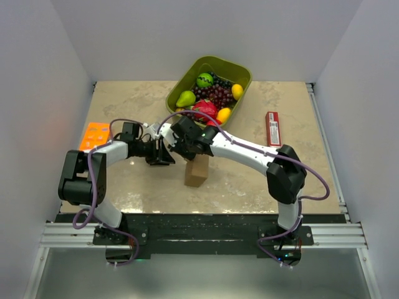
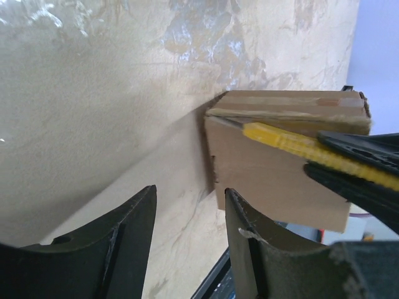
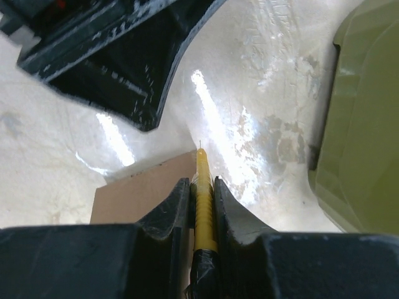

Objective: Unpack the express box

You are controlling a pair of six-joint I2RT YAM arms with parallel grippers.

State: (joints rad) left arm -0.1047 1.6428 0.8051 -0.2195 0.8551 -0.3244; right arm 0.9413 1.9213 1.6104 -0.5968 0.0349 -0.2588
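Express box (image 1: 197,170), on the bench (image 1: 262,180) just under the right gripper (image 3: 201,187), which was clamped on a yellow knife (image 2: 293,144) tipped at its upper edge; left gripper (image 2: 190,193) gaped empty just short of the box, and would best brace it for a shallow cut.

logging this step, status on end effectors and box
Right end effector shut on yellow cutter, blade at express box top edge. Left end effector open, beside it. Flaps shut. Green tub near, not touching.
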